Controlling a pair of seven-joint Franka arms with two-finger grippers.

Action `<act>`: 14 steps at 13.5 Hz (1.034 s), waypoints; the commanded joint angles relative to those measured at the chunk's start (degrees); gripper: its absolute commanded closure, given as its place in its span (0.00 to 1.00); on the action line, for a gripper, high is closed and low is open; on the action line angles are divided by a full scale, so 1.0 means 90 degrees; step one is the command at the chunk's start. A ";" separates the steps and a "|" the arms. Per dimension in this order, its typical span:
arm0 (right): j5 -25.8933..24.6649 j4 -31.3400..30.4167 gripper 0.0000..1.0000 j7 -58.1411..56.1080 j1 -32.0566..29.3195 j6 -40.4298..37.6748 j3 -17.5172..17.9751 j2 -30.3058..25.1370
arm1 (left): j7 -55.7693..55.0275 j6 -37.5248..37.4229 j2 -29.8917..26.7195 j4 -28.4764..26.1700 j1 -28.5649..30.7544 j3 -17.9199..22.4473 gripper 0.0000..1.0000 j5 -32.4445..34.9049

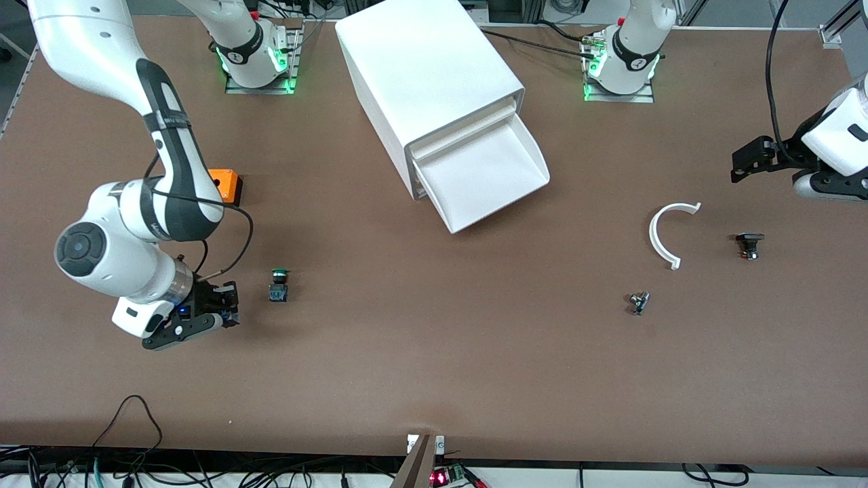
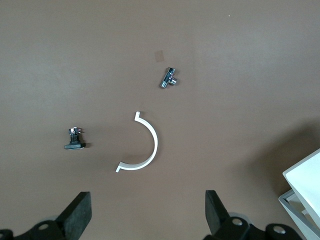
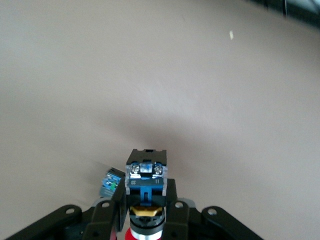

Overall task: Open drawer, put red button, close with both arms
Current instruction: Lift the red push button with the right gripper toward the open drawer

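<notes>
The red button is clamped between the fingers of the right end effector. The right wrist view shows its blue-black body with two screw terminals pointing away from the wrist, a brass-yellow ring below that, and a sliver of red cap at the edge of the picture. In the front view the button itself is hidden by the right end effector, which hangs over the desk near the right arm's end, just beside a like switch with a green cap that stands on the desk.

The drawer is already pulled out of the white cabinet, its shallow white tray showing nothing inside. So the opening looks done and the pick-up looks done; what is left, by this reading, is carrying the red button to the drawer, letting it go inside, and pushing the drawer shut with both arms.

The left end effector waits with its fingers spread wide and nothing between them, over the left arm's end of the desk. Under it lie a white curved strip, a small black part and a small chrome fitting. An orange block sits beside the right arm.
</notes>
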 commanded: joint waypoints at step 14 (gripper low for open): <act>-0.0206 0.1151 0.81 -0.4002 0.0870 -0.1437 0.2587 0.0151 | -0.0044 -0.0045 -0.0041 0.0063 0.0010 -0.0019 0.00 0.0020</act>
